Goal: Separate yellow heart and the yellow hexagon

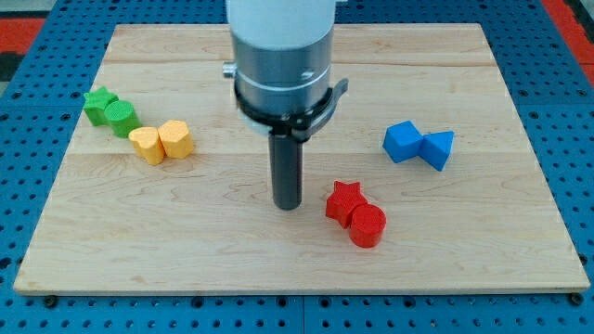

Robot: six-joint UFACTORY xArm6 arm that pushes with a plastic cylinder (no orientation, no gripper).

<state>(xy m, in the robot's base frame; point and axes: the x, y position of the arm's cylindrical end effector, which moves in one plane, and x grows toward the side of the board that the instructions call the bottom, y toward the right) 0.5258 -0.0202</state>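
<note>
Nearest you, my tip (pixel 288 205) stands mid-frame, clawless, well right of the touching yellow heart block (pixel 147 145) and yellow hexagon block (pixel 175 138).

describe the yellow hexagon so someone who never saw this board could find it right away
Start on the wooden board and go to the view's left, where four small blocks cluster: a green star block and green round block, then two yellow ones below them to the right. The yellow hexagon block is the right-hand yellow one, touching the yellow heart block; it has flat sides and no notch.
</note>
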